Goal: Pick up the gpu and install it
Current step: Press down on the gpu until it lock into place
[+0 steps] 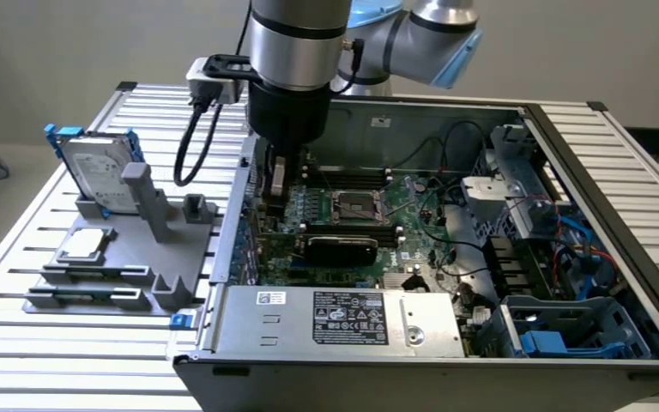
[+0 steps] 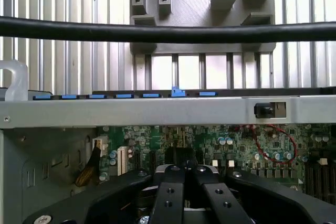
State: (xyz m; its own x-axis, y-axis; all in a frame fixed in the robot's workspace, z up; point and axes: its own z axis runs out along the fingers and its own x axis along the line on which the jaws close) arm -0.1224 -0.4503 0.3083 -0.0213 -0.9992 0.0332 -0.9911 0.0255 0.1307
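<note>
**A:** Black shroud first. Where's the gpu (image 1: 341, 249)?

**B:** I see it standing on edge on the motherboard (image 1: 421, 215), just beside my gripper (image 1: 275, 202) on the side away from the case wall (image 2: 157, 111). It's not on the grey rack (image 1: 112, 257) outside the case.

**A:** So is it installed?

**B:** I'd call it nearly done. The pickup is over and the card looks down in a slot. I can't tell from here if it's fully seated or latched.

**A:** And the hand?

**B:** Fully closed. In the wrist view the fingers (image 2: 169, 203) meet with nothing clamped between them that I can make out. It's low inside the case, close to that wall, tips near the card's end. I can't tell if it's touching or just apart.

**A:** Anything else?

**B:** The hard drive (image 1: 95, 172) is upright on the rack, well off from the hand.
</note>
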